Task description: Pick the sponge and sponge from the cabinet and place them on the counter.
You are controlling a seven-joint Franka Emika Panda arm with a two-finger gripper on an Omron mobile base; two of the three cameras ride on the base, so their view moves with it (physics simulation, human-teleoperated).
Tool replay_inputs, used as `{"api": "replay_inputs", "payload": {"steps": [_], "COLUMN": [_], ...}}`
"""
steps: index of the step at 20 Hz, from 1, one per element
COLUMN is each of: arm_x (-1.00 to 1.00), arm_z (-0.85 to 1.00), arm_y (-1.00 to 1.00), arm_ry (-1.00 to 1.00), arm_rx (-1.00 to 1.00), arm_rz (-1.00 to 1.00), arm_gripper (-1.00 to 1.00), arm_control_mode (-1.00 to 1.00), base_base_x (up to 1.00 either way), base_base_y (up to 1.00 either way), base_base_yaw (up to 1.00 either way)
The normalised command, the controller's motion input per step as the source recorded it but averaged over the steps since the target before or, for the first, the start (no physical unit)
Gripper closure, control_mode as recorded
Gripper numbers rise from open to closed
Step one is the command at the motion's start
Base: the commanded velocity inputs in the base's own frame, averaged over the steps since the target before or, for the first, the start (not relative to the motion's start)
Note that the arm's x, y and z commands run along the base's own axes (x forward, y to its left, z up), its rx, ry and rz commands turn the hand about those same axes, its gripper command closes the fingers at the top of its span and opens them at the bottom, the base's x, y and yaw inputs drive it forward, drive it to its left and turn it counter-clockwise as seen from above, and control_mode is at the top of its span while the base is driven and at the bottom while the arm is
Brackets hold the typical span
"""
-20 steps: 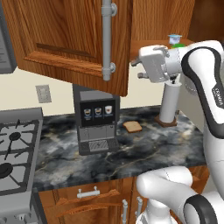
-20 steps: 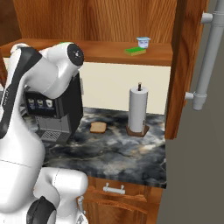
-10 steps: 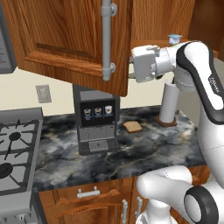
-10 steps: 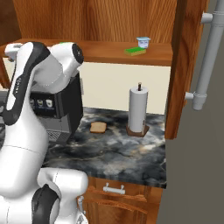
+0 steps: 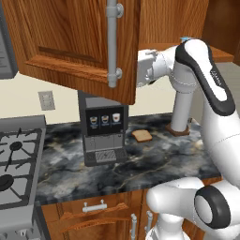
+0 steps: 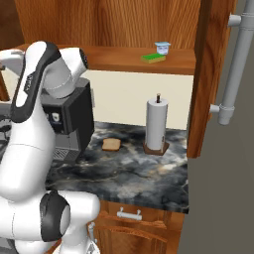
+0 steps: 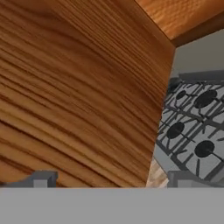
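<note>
arm (image 5: 201,70) swung nearer cabinet door (image 5: 84,42); sponge (image 6: 153,58) unmoved

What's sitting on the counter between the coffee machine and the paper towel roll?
A bread slice lies between the coffee machine and paper towel roll in the right base view.

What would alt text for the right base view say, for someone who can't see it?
A green sponge lies beside a small cup on the shelf of an open wooden cabinet. Below, on the dark counter, are a paper towel roll, a bread slice and a coffee machine, with the white robot arm at left.
</note>
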Motion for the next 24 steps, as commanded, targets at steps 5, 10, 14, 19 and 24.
{"api": "replay_inputs", "payload": {"steps": [5, 10, 14, 19, 24], "arm_x": [0.0, -0.17, -0.27, -0.3, -0.27], "arm_z": [0.0, 0.0, 0.05, 0.04, 0.01], "arm_y": [0.56, 0.55, 0.52, 0.52, 0.53], "arm_ry": [-0.03, -0.14, -0.27, -0.37, -0.37], "arm_rx": [0.0, -0.02, -0.04, -0.08, -0.07], "arm_rz": [0.17, 0.09, 0.01, 0.0, 0.0], "arm_gripper": [-1.0, -1.0, -1.0, -1.0, -1.0], "arm_control_mode": [-1.0, -1.0, -1.0, -1.0, -1.0], "base_base_x": [0.0, 0.0, 0.0, 0.0, 0.0], "base_base_y": [0.0, 0.0, 0.0, 0.0, 0.0], "base_base_yaw": [0.0, 0.0, 0.0, 0.0, 0.0]}}
